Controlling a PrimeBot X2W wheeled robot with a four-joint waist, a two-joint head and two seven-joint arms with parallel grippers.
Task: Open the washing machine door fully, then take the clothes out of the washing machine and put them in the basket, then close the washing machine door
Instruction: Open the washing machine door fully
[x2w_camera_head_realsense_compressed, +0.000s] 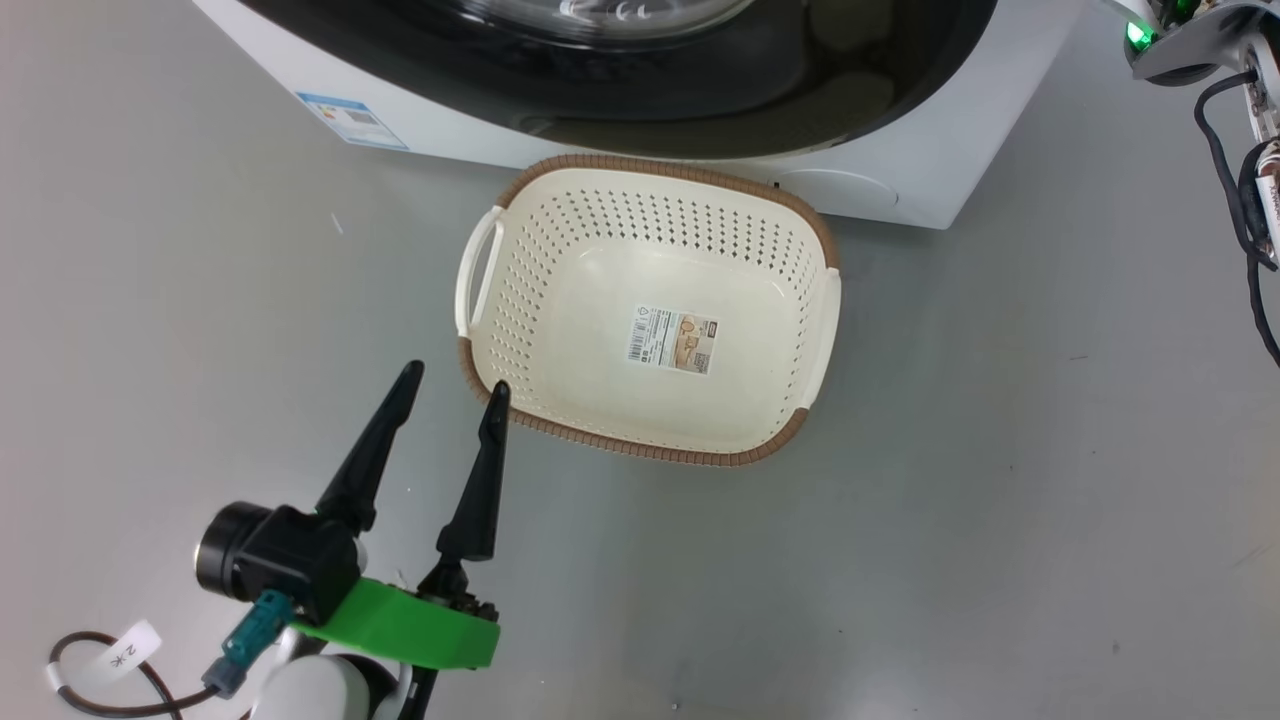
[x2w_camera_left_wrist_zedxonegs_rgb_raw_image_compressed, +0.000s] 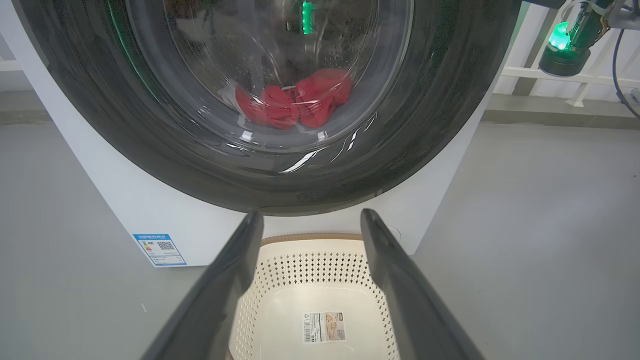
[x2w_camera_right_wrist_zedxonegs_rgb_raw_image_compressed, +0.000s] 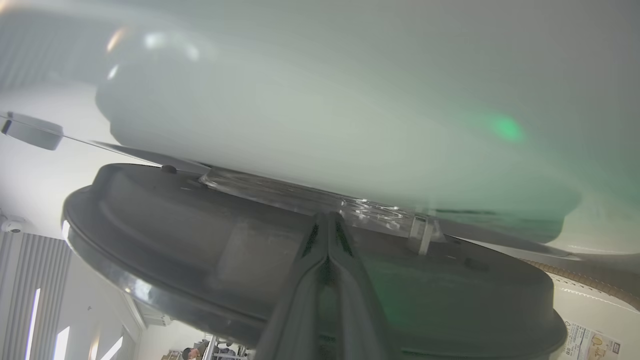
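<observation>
The washing machine (x2w_camera_left_wrist_zedxonegs_rgb_raw_image_compressed: 165, 220) is fronted by the washing machine door (x2w_camera_left_wrist_zedxonegs_rgb_raw_image_compressed: 440, 125), behind whose glass the clothes (x2w_camera_left_wrist_zedxonegs_rgb_raw_image_compressed: 295, 102) are seen. The basket (x2w_camera_head_realsense_compressed: 640, 448) is set on the floor just before it. The left tool (x2w_camera_head_realsense_compressed: 455, 377) is held open at the basket's near-left corner; the right tool (x2w_camera_right_wrist_zedxonegs_rgb_raw_image_compressed: 327, 216), closed and empty, is laid against the door's edge

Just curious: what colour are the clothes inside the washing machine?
The clothes are bright red; clearest in the left wrist view.

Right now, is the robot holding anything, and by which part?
Nothing is held. The left tool is open beside the basket. The right tool is shut on nothing, its tips at the edge of the washing machine door.
</observation>
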